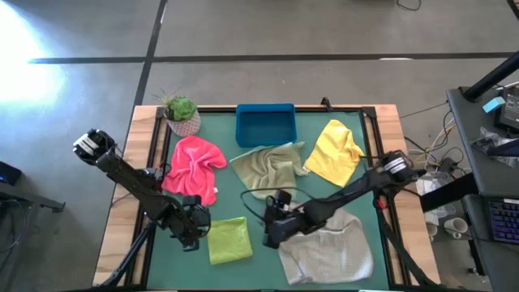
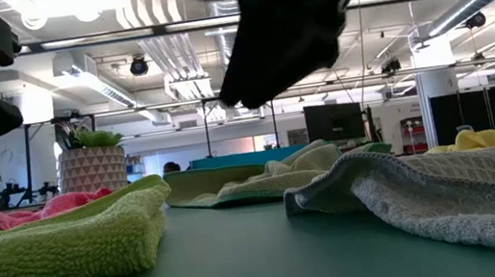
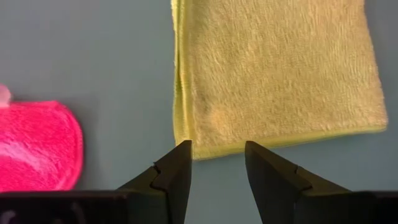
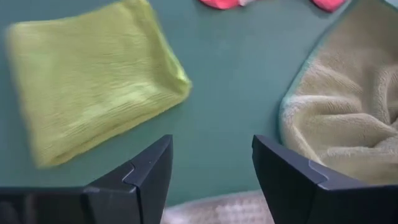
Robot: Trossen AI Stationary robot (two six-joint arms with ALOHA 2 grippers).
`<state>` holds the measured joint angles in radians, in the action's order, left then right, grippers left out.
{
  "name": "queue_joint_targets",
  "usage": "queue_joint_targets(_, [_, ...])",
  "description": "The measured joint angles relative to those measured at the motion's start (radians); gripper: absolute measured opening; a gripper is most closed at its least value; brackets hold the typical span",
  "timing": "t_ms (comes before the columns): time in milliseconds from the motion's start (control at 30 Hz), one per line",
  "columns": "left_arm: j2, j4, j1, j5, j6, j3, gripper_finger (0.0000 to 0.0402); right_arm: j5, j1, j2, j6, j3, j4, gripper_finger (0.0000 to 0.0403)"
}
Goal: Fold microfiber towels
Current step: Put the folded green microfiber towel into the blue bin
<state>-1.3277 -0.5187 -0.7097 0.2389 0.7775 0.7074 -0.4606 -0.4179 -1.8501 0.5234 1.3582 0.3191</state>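
Lime green towel (image 1: 229, 241) lies folded between the two pincers — left pincer (image 1: 193, 235) and right pincer (image 1: 272, 235) both spread, empty.

We see bare bench (image 1: 243, 207) between the folded lime green towel (image 1: 229, 241) and the rumpled light grey towel (image 1: 328, 247); the right tool (image 1: 272, 231) hangs over this lane with its fingers spread and nothing between them. The left tool (image 1: 195, 231) sits just beside the lime towel's left edge, its fingers apart and empty, closing off that side. Behind the lane, the olive green towel (image 1: 272, 166) and the hot pink towel (image 1: 195, 166) lie heaped. Farther back, the blue tray (image 1: 265, 126) and the potted plant (image 1: 182, 113) stand along the rear edge. The yellow towel (image 1: 335, 152) fills the right rear. The right arm (image 1: 357, 191) crosses above the bench between the yellow and grey towels.
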Motion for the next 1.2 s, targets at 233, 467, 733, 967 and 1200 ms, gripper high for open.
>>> queue_joint_targets(233, [0.000, -0.001, 0.029, 0.003, -0.001, -0.004, 0.0134, 0.126, 0.060, -0.069, 0.000, 0.068, -0.042, 0.0210])
queue_joint_targets(467, [0.000, -0.017, 0.057, -0.004, 0.000, -0.005, 0.0160, 0.233, 0.101, -0.166, -0.014, 0.139, -0.073, 0.0210])
queue_joint_targets(733, [-0.001, -0.019, 0.107, -0.134, 0.002, -0.007, 0.0239, 0.280, 0.136, -0.223, -0.024, 0.209, -0.072, 0.0210])
queue_joint_targets(967, [-0.006, 0.069, 0.141, -0.151, 0.002, -0.052, 0.0252, 0.360, 0.166, -0.260, -0.009, 0.213, -0.071, 0.0210])
queue_joint_targets(1200, [-0.048, 0.157, 0.168, -0.183, 0.053, -0.087, 0.0252, 0.418, 0.174, -0.275, 0.000, 0.213, -0.095, 0.0210])
